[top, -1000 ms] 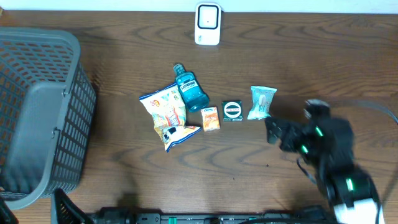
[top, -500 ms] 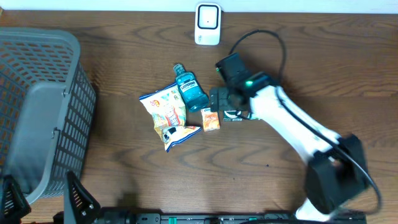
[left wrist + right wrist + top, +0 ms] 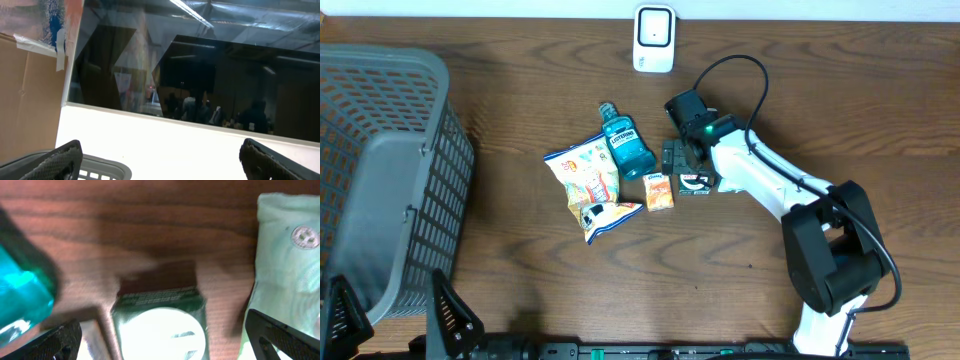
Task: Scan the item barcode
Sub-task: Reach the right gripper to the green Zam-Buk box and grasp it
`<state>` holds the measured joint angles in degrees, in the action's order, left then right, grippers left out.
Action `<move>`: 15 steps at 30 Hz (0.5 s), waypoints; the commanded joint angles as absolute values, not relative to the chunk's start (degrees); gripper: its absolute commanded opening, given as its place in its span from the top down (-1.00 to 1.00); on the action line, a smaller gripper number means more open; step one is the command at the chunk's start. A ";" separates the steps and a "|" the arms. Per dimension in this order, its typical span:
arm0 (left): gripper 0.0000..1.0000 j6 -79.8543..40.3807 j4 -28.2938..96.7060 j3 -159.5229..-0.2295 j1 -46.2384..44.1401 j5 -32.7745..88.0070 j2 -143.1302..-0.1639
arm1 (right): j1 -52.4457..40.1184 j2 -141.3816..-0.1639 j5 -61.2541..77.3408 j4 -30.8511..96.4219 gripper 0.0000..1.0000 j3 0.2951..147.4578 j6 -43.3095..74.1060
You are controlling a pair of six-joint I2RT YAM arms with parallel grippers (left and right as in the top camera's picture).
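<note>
Right gripper (image 3: 672, 160): jaws spread wide, nothing held, hanging just over the green box (image 3: 159, 325).
Green box: flat on the table (image 3: 880, 100), between the orange box (image 3: 660, 192) and the pale packet (image 3: 285, 255).
Label: white round patch on the box, print too blurred to read.
Neighbours: teal bottle (image 3: 625, 145) just left of the gripper, lying against the chip bag (image 3: 582, 175); a small packet (image 3: 610, 217) nearer the front.
Scanner (image 3: 654, 38): far edge, well apart from the items.
Left gripper (image 3: 160, 150): wide open, empty, beside the basket (image 3: 380, 170).
</note>
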<state>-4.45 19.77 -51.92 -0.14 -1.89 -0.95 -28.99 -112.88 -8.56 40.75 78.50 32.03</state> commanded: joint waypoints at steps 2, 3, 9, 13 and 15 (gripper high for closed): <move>-0.96 -4.32 20.08 -51.42 -0.47 -2.17 -0.16 | -27.42 -115.81 -7.31 40.62 -0.89 78.98 30.46; -0.95 -4.34 20.05 -51.42 -0.47 -2.17 -0.16 | -27.42 -116.36 -7.14 40.73 -0.86 78.96 30.02; -0.95 -4.34 20.05 -51.42 -0.47 -2.15 -0.16 | -27.46 -118.93 -5.43 41.43 -0.65 78.91 28.88; -0.96 -4.34 20.08 -51.42 -0.47 -2.17 -0.16 | -27.49 -120.88 -0.89 42.26 -0.99 78.91 24.69; -0.95 -4.34 20.08 -51.42 -0.47 -2.17 -0.16 | -27.46 -121.32 -0.91 43.40 -0.87 78.91 24.75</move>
